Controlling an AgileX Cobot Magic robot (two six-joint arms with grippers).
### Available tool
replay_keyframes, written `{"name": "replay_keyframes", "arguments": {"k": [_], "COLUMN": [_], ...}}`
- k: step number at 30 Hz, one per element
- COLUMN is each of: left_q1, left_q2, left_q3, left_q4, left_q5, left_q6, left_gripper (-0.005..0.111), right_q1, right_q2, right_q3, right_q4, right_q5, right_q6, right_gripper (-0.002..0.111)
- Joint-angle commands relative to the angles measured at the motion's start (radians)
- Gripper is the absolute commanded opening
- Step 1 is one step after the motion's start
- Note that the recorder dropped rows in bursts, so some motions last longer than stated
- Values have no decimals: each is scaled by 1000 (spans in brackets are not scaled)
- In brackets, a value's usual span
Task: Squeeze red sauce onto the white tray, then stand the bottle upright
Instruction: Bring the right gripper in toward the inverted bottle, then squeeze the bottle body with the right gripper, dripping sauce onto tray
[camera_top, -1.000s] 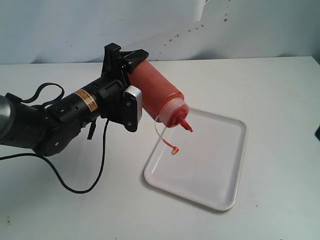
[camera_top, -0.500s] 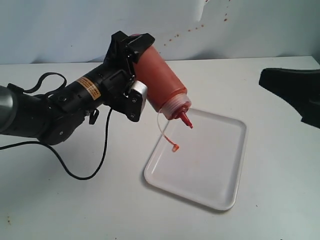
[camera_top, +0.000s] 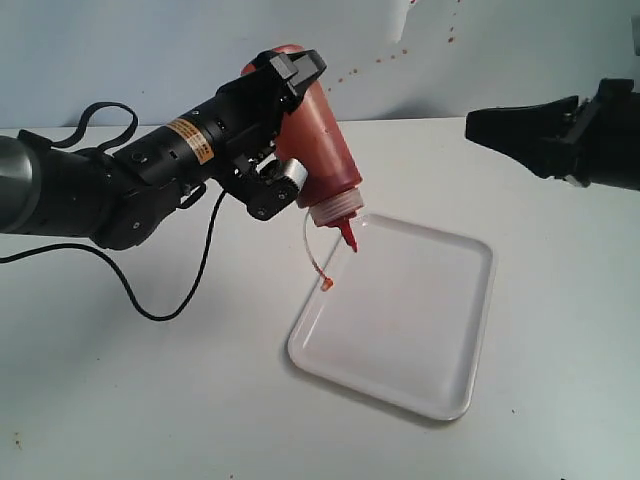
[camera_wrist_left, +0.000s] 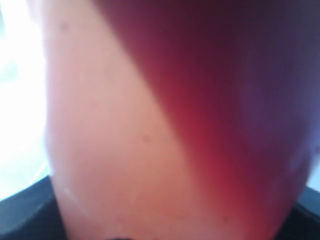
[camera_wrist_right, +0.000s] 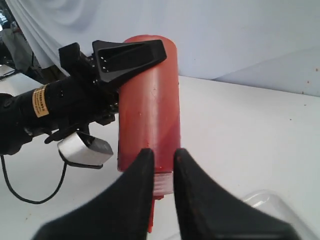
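My left gripper (camera_top: 290, 125) is shut on the bottle (camera_top: 320, 150), holding it almost upside down. Its red nozzle (camera_top: 348, 237) points down above the far-left corner of the white tray (camera_top: 455, 330). The small cap (camera_top: 326, 284) dangles on its tether below. Red sauce shows through the bottle's wall (camera_wrist_left: 150, 140), which fills the left wrist view. No blobs show on the tray. My right gripper (camera_top: 472, 125) hangs at the right, apart from the bottle (camera_wrist_right: 150, 100) and pointing toward it. Its fingers (camera_wrist_right: 162, 152) stand a narrow gap apart with nothing between them.
The white table (camera_top: 150, 400) carries the tray alone. A black cable (camera_top: 165, 315) loops down from the left arm and hangs above the table. A pale backdrop (camera_top: 480, 50) speckled with small red spots stands behind the table.
The left gripper has risen and turned the bottle steeper, so the nozzle points nearly straight down. The right gripper has come in from the right edge and reached further toward the bottle.
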Motion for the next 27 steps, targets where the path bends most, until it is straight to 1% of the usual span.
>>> {"name": "replay_keyframes", "arguments": {"k": [1,2,3,4,8,11,16,21,27], "left_q1": [-3,-3,-3,-3,-3,-3,-3,-3,-3], "left_q2": [-18,-18,-18,-18,-18,-18,-18,-18,-18], "left_q3": [-13,-13,-13,-13,-13,-13,-13,-13,-13], "left_q4": [-9,2,18,20,33,40,49,63,93], "left_q5": [-44,-44,-44,-44,-46,-48,-91,-100,-100], "left_q6": [60,60,60,63,76,76,76,76,76], "left_gripper": [0,0,0,0,0,0,0,0,0], "right_q1": [2,4,23,35,93,140,213,250,260], "right_q2": [57,67,86,98,139,172,229,269,315], "right_q3": [-39,-39,-39,-39,-39,-71,-144,-202,-242], "right_q4": [5,5,5,5,5,5,5,5,5], "right_q5": [22,20,5,-9,-43,-90,-146,-159,-195], "right_q6": [-110,-142,-200,-230,-311,-308,-308,-283,-241], "right_gripper": [63,77,98,104,105,105,105,105,105]}}
